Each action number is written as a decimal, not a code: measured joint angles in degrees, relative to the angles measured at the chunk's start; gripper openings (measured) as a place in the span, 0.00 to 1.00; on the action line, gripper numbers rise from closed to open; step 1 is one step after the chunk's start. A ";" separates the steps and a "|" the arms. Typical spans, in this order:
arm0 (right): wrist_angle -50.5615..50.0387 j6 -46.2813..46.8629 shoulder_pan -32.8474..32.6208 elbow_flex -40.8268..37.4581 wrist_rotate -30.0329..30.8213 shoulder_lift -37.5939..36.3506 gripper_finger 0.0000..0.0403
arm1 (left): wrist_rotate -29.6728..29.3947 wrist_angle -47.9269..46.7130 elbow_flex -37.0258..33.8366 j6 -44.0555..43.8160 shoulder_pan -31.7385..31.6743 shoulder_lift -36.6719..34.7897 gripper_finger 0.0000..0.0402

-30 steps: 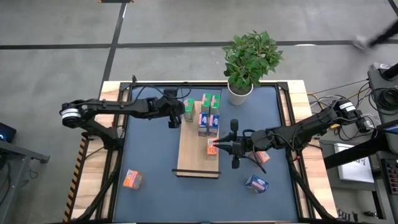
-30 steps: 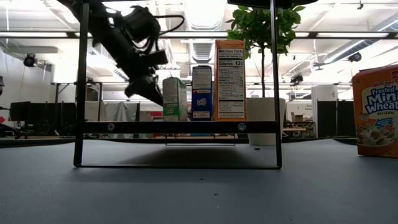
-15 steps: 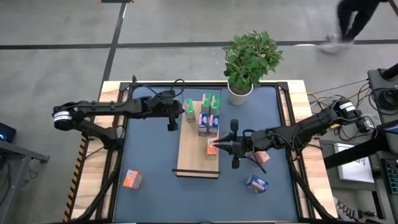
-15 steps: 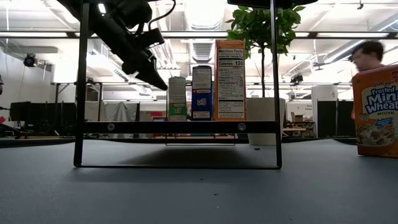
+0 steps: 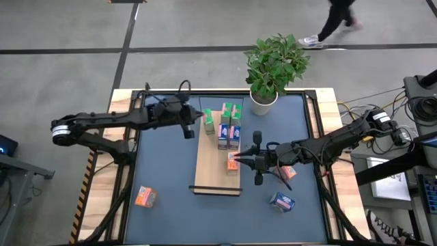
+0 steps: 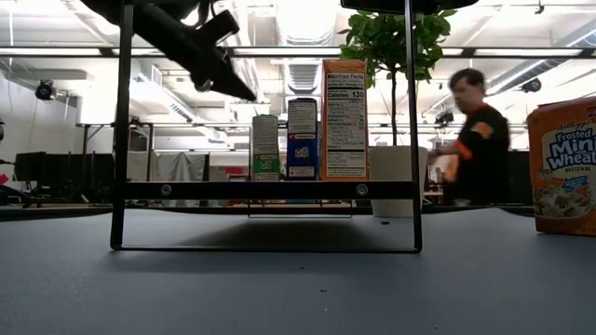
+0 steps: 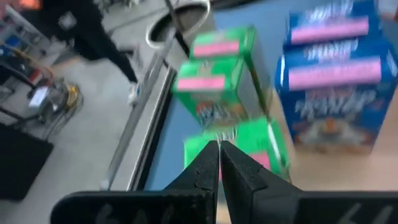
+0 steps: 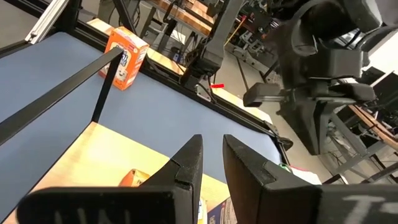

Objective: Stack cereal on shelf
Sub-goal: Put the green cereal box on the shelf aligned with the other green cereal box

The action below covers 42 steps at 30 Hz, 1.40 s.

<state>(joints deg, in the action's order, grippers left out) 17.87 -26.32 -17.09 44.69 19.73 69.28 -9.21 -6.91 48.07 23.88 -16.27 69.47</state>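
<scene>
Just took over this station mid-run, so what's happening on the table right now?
The robot is lining up small cereal boxes on the wooden shelf board. Green and blue boxes stand at its far end near the potted plant. The left gripper, shut and empty, hovers beside a green box at the board's edge. The right gripper sits at an orange box on the board. Two orange boxes and one blue box wait on the mat.

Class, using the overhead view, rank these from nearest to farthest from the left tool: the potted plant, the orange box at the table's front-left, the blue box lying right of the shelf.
From the left tool:
1. Potted plant, at the back of the table.
2. Orange box, front-left corner.
3. Blue box, front-right, beyond the shelf.
</scene>
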 joint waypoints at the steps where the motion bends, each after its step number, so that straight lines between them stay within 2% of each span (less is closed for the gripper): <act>1: 0.00 -0.05 0.17 0.00 -0.02 0.00 0.13 | 0.83 1.22 0.00 0.00 -0.02 0.20 0.00; 9: -0.17 0.92 0.62 -0.02 0.37 0.00 0.13 | 1.14 3.77 -0.22 1.79 -0.04 6.86 0.00; 17: -0.48 0.80 0.62 -0.02 0.35 0.00 0.13 | -7.10 7.50 -0.02 9.96 -0.05 10.60 0.00; 22: -0.48 0.78 0.62 -0.02 0.39 0.00 0.13 | -7.28 7.40 -0.11 14.54 -0.07 10.08 0.00; 35: -0.50 0.63 0.62 -0.02 1.33 0.00 0.13 | -5.85 6.74 -0.26 13.95 -0.07 3.88 0.00; 42: -0.68 0.67 0.62 -0.02 1.32 0.00 0.13 | -5.82 -2.59 -0.26 14.04 -1.63 0.83 0.00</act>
<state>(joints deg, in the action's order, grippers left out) 17.19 -25.65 -16.47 44.66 21.05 69.28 -15.03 -9.51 47.81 37.92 -17.90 70.30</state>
